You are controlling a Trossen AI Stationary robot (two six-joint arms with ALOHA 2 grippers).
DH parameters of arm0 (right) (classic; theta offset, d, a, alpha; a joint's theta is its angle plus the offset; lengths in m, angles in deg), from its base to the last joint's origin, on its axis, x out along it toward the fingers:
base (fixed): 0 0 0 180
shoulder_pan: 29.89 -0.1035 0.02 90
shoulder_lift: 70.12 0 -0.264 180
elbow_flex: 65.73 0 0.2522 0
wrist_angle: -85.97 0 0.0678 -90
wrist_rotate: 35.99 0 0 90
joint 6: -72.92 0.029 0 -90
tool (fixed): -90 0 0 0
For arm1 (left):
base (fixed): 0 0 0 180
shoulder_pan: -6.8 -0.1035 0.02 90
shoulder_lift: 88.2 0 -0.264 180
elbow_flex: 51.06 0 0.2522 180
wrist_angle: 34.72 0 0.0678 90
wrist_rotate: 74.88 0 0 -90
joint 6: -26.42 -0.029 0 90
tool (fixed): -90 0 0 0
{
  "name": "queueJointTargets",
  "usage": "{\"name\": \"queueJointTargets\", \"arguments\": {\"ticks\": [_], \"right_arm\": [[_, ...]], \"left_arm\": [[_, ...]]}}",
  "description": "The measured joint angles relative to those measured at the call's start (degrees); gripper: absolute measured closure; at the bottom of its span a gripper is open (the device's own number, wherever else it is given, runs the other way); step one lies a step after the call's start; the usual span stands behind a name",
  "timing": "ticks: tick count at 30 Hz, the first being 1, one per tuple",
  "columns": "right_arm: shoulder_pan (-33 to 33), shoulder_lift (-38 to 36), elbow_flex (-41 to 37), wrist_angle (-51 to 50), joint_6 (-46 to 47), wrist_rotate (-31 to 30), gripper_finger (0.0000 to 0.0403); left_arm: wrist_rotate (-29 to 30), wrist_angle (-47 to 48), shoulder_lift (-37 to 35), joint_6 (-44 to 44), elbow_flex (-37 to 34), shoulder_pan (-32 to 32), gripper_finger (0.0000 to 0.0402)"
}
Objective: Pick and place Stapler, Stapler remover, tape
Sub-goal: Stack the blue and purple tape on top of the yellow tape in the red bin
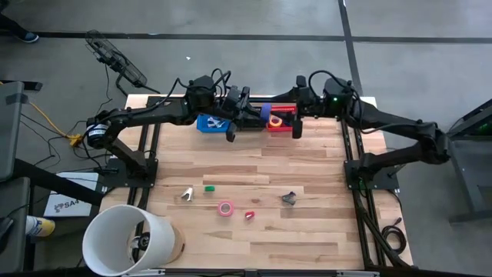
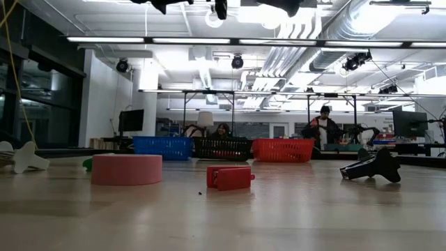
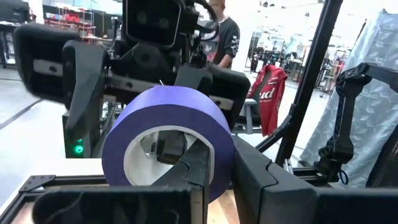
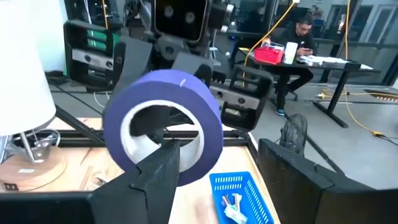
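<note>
- Tape in purple (image 3: 171,121), a ring roll, is up in the air at the far edge of the table, where the two arms meet over the row of baskets.
- The left gripper (image 3: 217,171) is clenched on the roll. One finger (image 3: 200,165) passes through the open centre and the other presses the outside of the wall.
- The right gripper (image 4: 217,180) faces the same roll from the other side with its fingers partly open. One fingertip (image 4: 158,171) sits at the ring's opening; the other stands well clear of the roll.
- Below the grippers, the blue basket (image 1: 211,123) holds a small white item. The red basket (image 1: 283,123) holds the yellow tape (image 1: 274,121). A black basket (image 2: 221,148) stands between them.
- The pink tape (image 1: 225,208) lies flat on the near half of the wooden table (image 1: 307,238).
- A small red stapler remover (image 1: 250,215) lies just beside the pink tape.
- The black piece (image 1: 289,198) lies farther towards the right arm's side.
- A white piece (image 1: 187,194) and a small green piece (image 1: 209,187) sit near the pink tape, towards the left arm's side.
- A big white cylinder (image 1: 127,238) stands at the near corner on that side.
</note>
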Motion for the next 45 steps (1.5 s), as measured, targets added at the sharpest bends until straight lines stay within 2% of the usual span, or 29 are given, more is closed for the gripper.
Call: {"name": "queueJointTargets", "arguments": {"ticks": [5,9,20,26,35,39,45], "right_arm": [[-0.25,1.63,0.0,2.58,0.34,0.07,0.0196],[-0.23,1.97,0.0,3.38,0.91,0.21,0.0219],[-0.12,1.91,0.0,3.45,1.05,0.11,0.0372],[-0.07,1.91,0.0,3.21,1.01,-1.35,0.0375],[0.01,1.86,0.0,2.1,0.85,-2.1,0.0375],[0.33,1.61,0.0,0.06,1.27,-5.91,0.0375],[2.96,0.82,0.01,-6.02,2.87,-8.21,0.0375]], "left_arm": [[-1.05,0.03,0.0,0.29,0.0,0.0,0.0367],[-1.18,0.04,0.0,1.29,0.0,0.0,0.0367],[-1.34,0.23,0.02,1.25,0.0,-0.04,0.0366],[1.39,1.46,0.02,2.8,0.0,0.0,0.0346],[3.28,2.23,0.02,4.5,0.0,0.04,0.0246],[3.62,2.62,0.02,4.5,0.0,0.02,0.0201],[8.78,10.24,-2.08,2.22,-0.04,-0.78,0.0174]]}}
